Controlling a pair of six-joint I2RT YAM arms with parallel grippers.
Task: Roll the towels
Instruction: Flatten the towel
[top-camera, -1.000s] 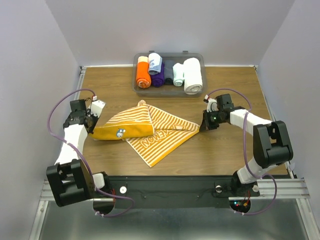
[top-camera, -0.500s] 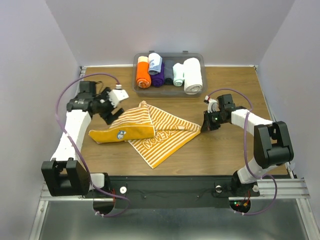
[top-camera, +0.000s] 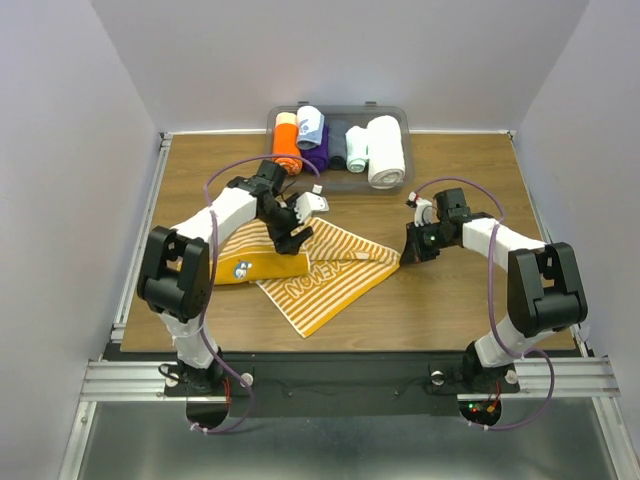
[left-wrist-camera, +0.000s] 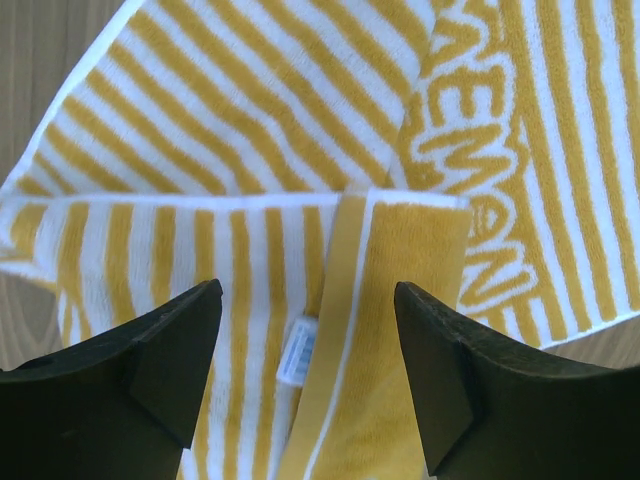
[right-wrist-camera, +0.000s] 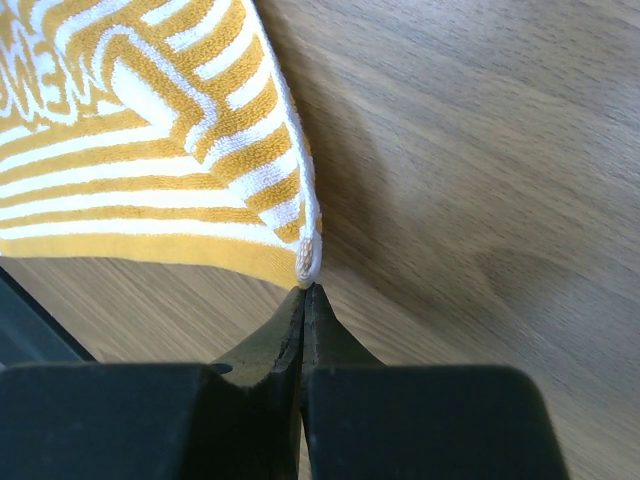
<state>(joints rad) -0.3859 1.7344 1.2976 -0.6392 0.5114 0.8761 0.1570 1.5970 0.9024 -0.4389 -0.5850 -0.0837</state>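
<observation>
Towel (left-wrist-camera: 250, 180) beneath spread left tool (left-wrist-camera: 308, 300)

2 white arms (top-camera: 225, 208), black joints, purple cables (top-camera: 462, 183), black jaws.

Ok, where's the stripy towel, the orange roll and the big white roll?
stripy towel (top-camera: 350, 262): top view, its striped middle.
orange roll (top-camera: 286, 148): top view, middle of its side.
big white roll (top-camera: 386, 150): top view, middle of its side.
</observation>
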